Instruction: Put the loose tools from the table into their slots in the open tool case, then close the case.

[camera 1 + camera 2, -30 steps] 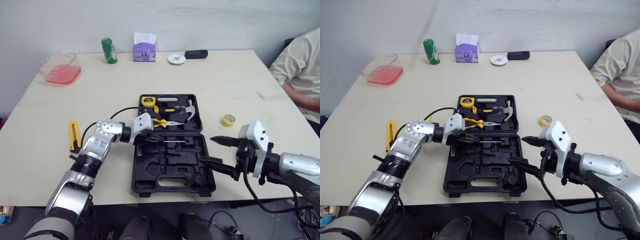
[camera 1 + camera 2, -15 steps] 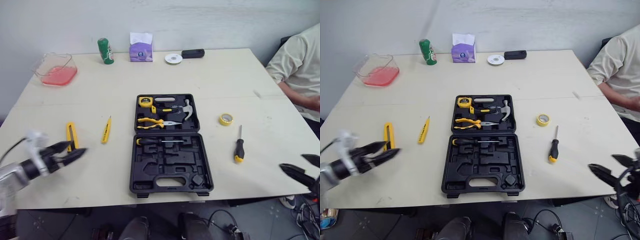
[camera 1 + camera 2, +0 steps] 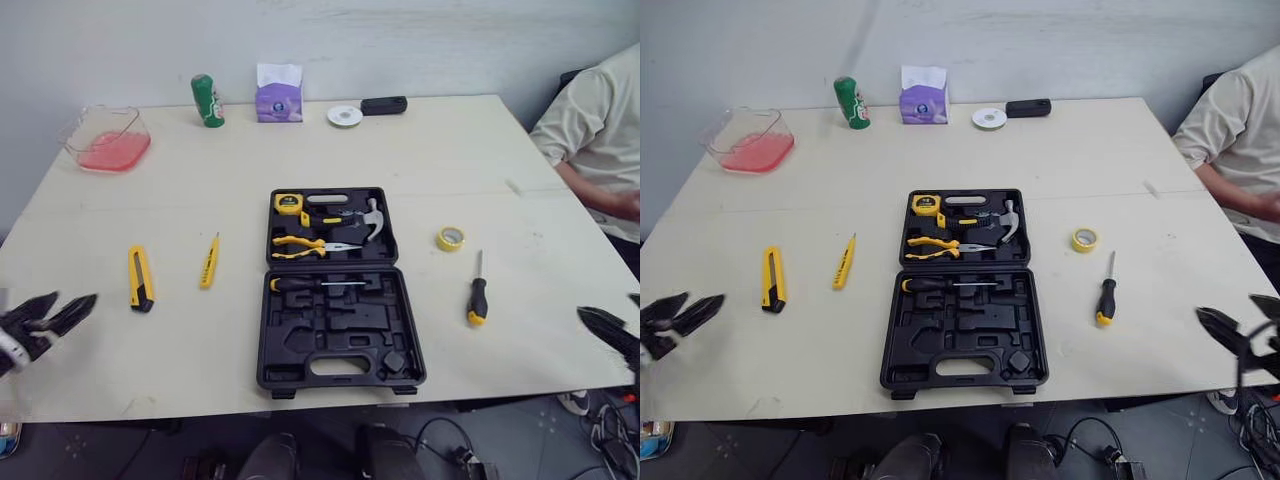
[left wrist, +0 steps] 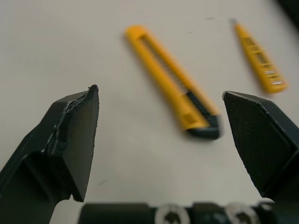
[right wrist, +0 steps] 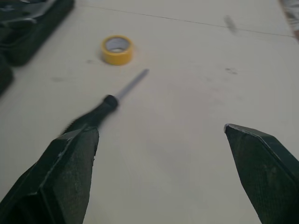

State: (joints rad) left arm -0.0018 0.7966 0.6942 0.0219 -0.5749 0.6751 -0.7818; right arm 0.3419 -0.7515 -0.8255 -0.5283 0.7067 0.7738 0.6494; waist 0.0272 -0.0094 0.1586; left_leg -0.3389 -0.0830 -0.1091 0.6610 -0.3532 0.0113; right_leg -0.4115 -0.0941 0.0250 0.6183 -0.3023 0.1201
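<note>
We find the tool case (image 3: 340,345) lying open and flat at the middle of the table (image 3: 450,160), its lid half turned away from us. That far half carries a tape measure (image 3: 292,203), yellow-handled pliers (image 3: 305,243) and a hammer (image 3: 366,217); the near half has a slim screwdriver (image 3: 315,284) seated along its far edge, with the other slots bare. Three tools lie loose: a yellow utility knife (image 3: 139,278) and a yellow tester pen (image 3: 209,261) to the left of the case, well apart from it, and a black-and-yellow screwdriver (image 3: 478,291) to its right, near a roll of yellow tape (image 3: 450,238). Our left gripper (image 4: 160,92) hangs at the table's near left edge, fingers spread wide and holding nothing, the knife ahead of it. Our right gripper (image 5: 161,128) hangs at the near right edge, fingers likewise wide apart and empty, facing the screwdriver and tape. A person's sleeve (image 3: 590,130) shows at the far right.
</note>
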